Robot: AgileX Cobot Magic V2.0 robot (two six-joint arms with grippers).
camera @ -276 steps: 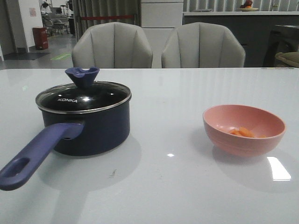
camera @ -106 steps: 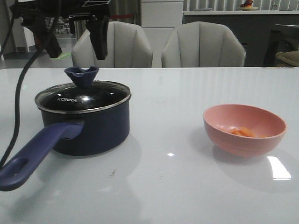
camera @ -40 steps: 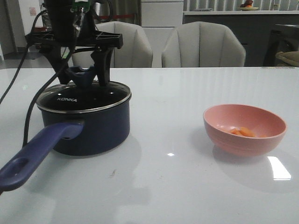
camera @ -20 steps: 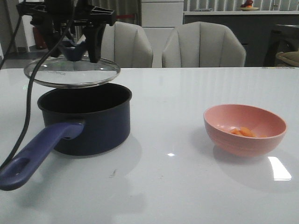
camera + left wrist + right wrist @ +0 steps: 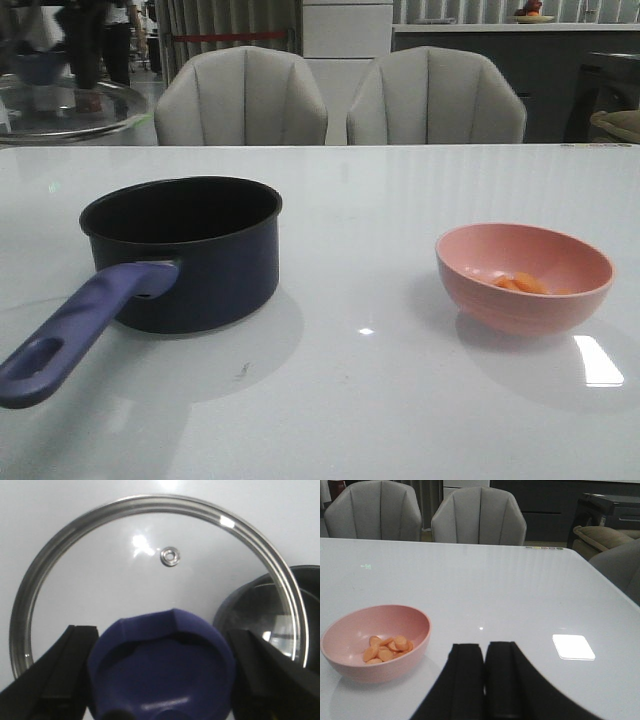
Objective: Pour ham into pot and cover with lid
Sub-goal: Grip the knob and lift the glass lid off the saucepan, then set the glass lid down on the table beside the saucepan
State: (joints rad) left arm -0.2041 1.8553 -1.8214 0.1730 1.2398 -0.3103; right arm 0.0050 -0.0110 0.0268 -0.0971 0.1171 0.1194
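The dark navy pot (image 5: 180, 250) stands uncovered on the left of the table, its long handle (image 5: 75, 330) pointing toward the front left. My left gripper (image 5: 162, 680) is shut on the blue knob (image 5: 162, 662) of the glass lid (image 5: 150, 565). It holds the lid in the air beyond the pot's left side; there the lid (image 5: 70, 105) looks blurred. The pot's rim (image 5: 310, 585) shows beside the lid. Ham (image 5: 520, 283) lies as orange chunks in the pink bowl (image 5: 520, 312) on the right. My right gripper (image 5: 485, 652) is shut and empty, to the right of the bowl (image 5: 380, 670) and its ham (image 5: 387, 647).
Two grey chairs (image 5: 240, 100) stand behind the table's far edge. A bright light reflection (image 5: 595, 360) lies on the glossy white tabletop (image 5: 380, 400) right of the bowl.
The left gripper came down on the lid's knob, shut on it, lifted the lid off the pot and carried it up and to the left. The pot now stands open.
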